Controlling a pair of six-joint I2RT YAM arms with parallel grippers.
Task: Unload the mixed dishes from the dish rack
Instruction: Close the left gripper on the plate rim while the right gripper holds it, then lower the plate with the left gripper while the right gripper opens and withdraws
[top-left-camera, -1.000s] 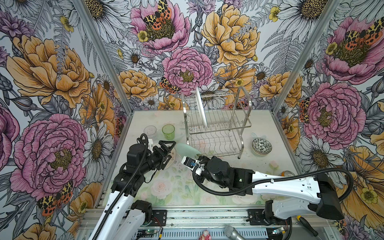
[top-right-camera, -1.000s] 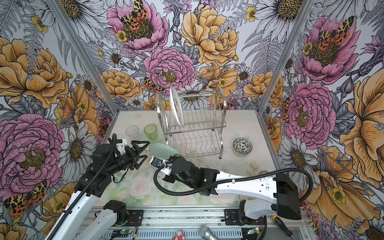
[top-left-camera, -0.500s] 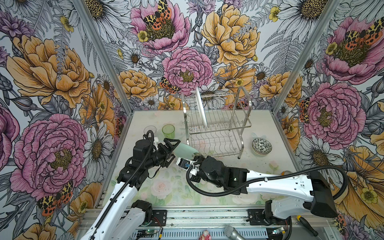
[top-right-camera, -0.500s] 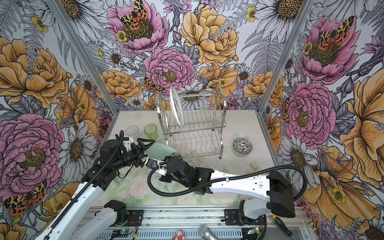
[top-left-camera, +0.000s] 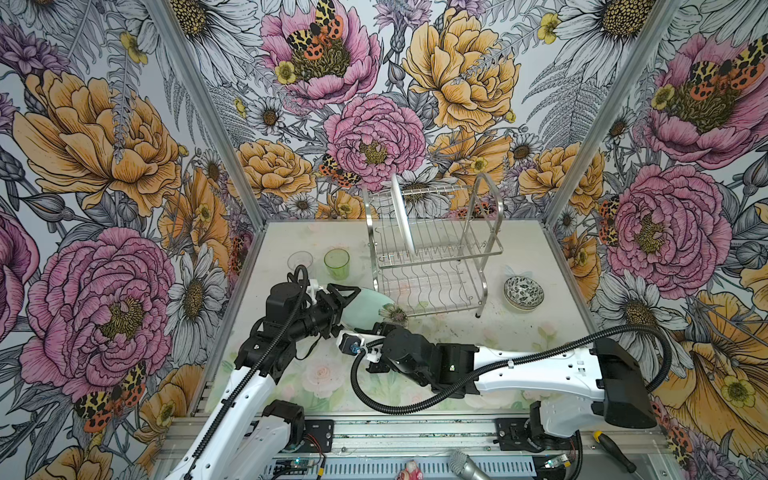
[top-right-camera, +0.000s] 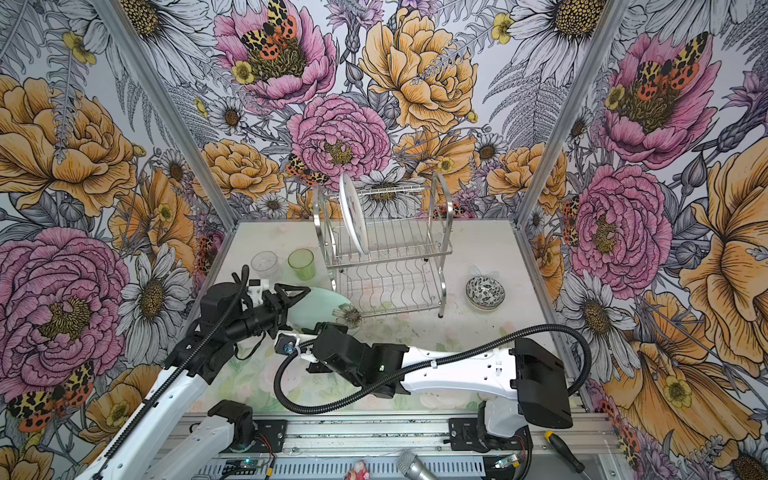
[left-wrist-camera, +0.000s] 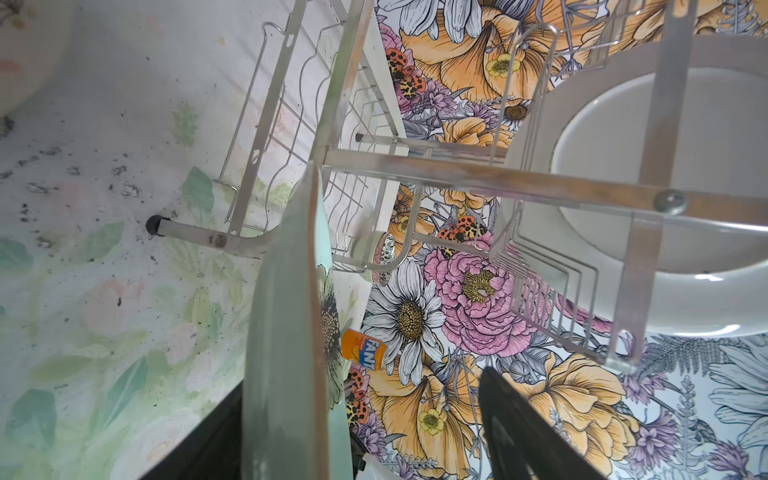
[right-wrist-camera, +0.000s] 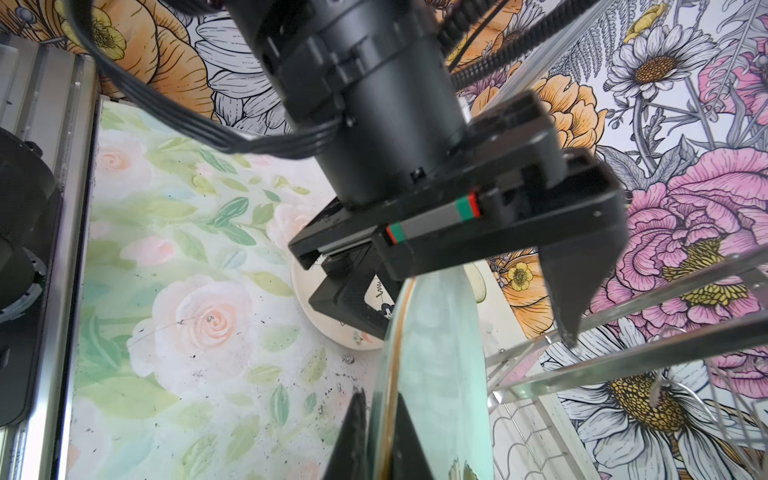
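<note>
Handover above the counter (top-left-camera: 519, 332). The pale aqua plate (top-left-camera: 368, 309) is out of the dish rack (top-left-camera: 432, 249) and held on edge just in front of its lower shelf. The right gripper (right-wrist-camera: 380, 415) pinches one rim, which leaves the opposite rim free. There the left gripper (top-left-camera: 345, 308) straddles the plate with jaws spread, one finger (left-wrist-camera: 515, 424) clear of it (not yet a grasp). A white plate (top-left-camera: 402, 216) stands upright in the upper shelf slots, likely the next to unload

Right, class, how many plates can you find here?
3. A white plate stands upright in the rack, upper tier; the right hand grips an aqua plate; a cream plate lies flat on the table. Others may be hidden.
</note>
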